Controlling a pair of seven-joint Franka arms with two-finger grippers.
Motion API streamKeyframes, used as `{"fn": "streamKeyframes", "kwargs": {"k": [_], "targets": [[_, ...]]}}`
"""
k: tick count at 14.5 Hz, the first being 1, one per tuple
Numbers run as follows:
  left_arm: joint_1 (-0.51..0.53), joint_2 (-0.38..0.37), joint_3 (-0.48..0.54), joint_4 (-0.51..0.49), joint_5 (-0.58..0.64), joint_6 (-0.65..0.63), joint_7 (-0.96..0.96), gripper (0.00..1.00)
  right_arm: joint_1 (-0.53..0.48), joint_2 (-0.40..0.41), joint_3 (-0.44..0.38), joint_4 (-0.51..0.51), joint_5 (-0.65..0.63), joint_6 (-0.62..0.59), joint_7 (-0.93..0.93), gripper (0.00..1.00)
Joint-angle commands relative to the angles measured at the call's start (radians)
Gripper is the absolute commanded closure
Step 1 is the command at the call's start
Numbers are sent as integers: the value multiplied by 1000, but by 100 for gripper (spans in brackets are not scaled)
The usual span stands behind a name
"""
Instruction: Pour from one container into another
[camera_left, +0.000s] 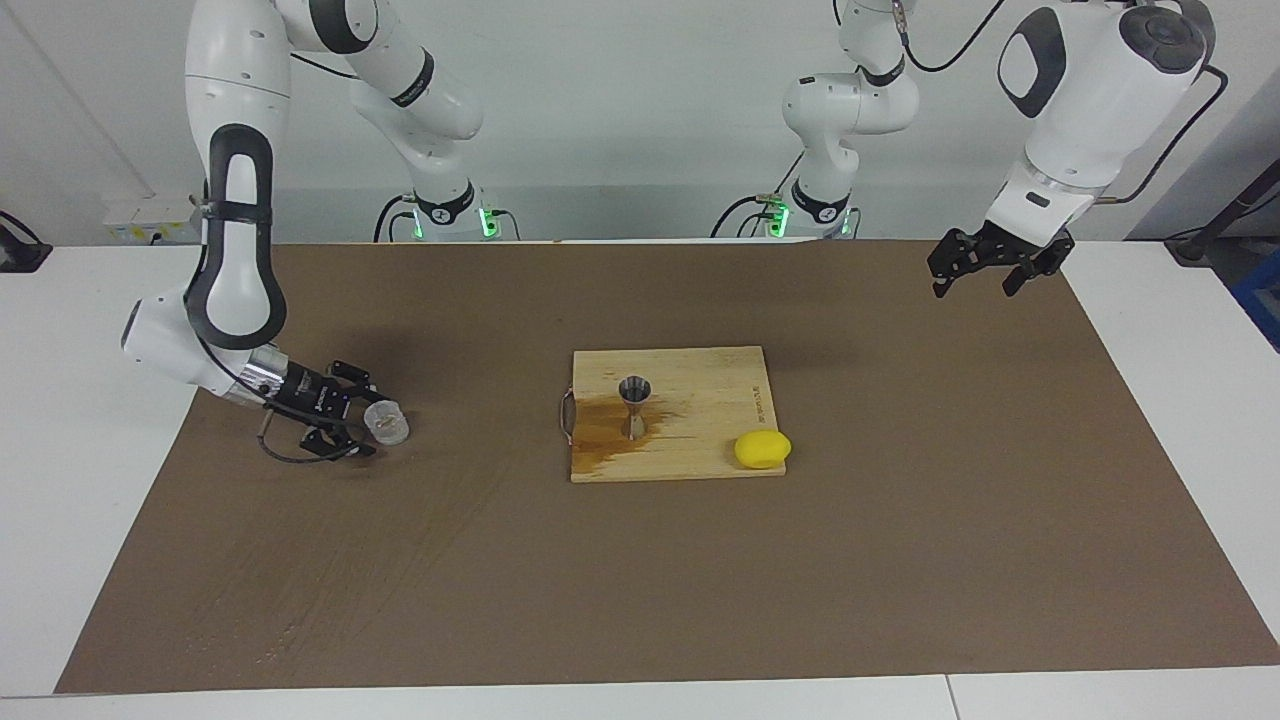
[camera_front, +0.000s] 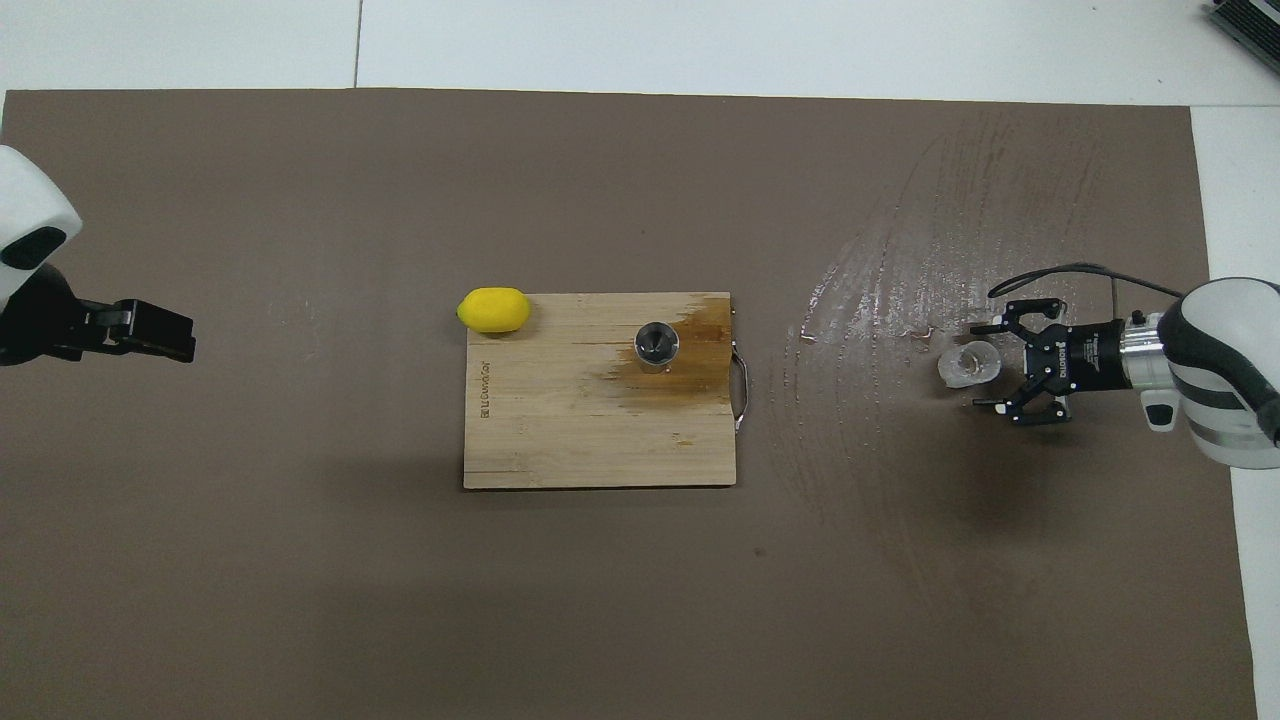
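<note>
- Fingers of the right gripper (camera_left: 362, 428) were spread on either side of the clear cup (camera_left: 386, 422), low on the brown mat (camera_left: 640, 600) toward the right arm's end of the table; contact could not be told.
- Closing off-centre risked nudging or tipping so light a cup.
- Wet streaks on the mat around it suggested a slippery footing.
- Squeezing hard might have buckled thin plastic.
- The jigger (camera_left: 634, 405) stood upright on the stained cutting board (camera_left: 700, 380), well apart from the cup; its small mouth would make spilling likely.
- A lemon (camera_left: 762, 449) lay at the board's corner.
- The left gripper (camera_left: 985, 262), fingers spread and empty, was moving through the air over the mat's edge.
</note>
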Motion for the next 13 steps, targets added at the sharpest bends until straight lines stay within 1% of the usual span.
{"fn": "streamKeyframes", "kwargs": {"k": [1, 2, 3, 4, 5, 9, 10, 11, 13], "targets": [[98, 24, -104, 93, -5, -84, 20, 0, -2, -18, 13, -22, 50, -16, -25, 6], [95, 24, -103, 95, -7, -95, 20, 0, 7, -18, 13, -21, 70, -13, -29, 8], [95, 21, -103, 90, -10, -97, 21, 0, 7, -18, 13, -21, 70, -23, -42, 16], [97, 20, -101, 87, -10, -97, 21, 0, 3, -21, 13, -21, 70, -46, -78, 37], [98, 17, -101, 84, -10, -97, 21, 0, 1, -23, 13, -15, 72, -74, -88, 99], [109, 11, -101, 84, -12, -95, 21, 0, -7, -35, 12, -17, 72, -75, -80, 100], [111, 6, -101, 66, -18, -86, 20, 0, -2, -53, 12, -17, 72, -74, -66, 100], [112, -5, -98, 49, -48, -74, 14, 0, 7, -76, 12, -17, 72, -71, -36, 100], [115, -5, -98, 47, -65, -58, 14, 0, 59, -128, 13, -15, 70, -66, 53, 100]]}}
